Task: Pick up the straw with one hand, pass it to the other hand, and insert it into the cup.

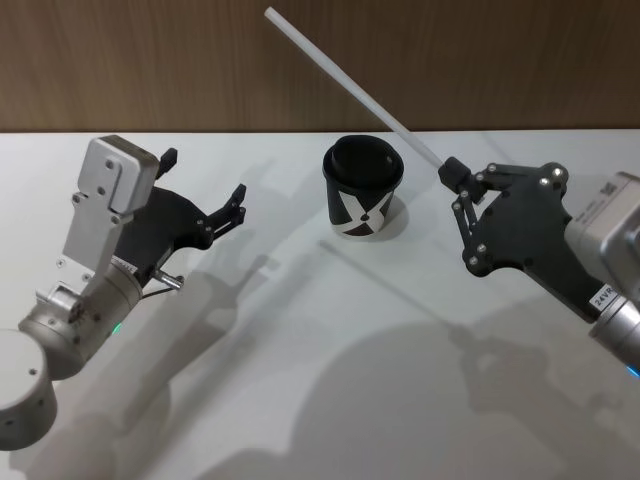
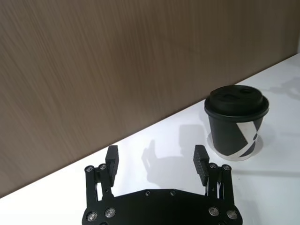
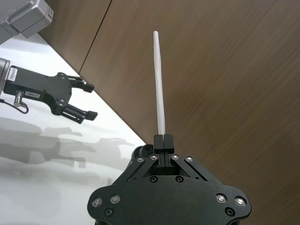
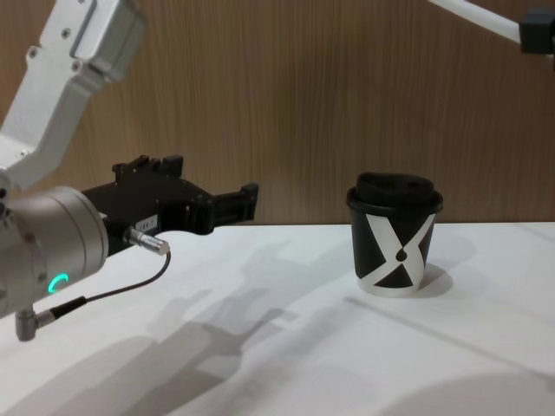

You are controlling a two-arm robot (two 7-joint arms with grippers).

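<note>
My right gripper point(image 1: 452, 173) is raised at the right of the cup and shut on the lower end of the white straw point(image 1: 345, 76), which slants up and away to the left, over the cup. From the right wrist the straw point(image 3: 159, 84) rises straight out of the closed fingertips point(image 3: 164, 140). The black cup point(image 1: 362, 187) with a white X pattern and black domed lid stands upright at the table's back middle. My left gripper point(image 1: 203, 182) hovers open and empty left of the cup point(image 2: 236, 123), pointing toward the back wall. The chest view catches the straw point(image 4: 473, 13) at the top right.
A wood-panelled wall point(image 1: 180, 60) runs directly behind the white table point(image 1: 330, 340). A thin black cable point(image 4: 121, 290) loops below the left wrist. The arms' shadows fall across the tabletop in front of the cup.
</note>
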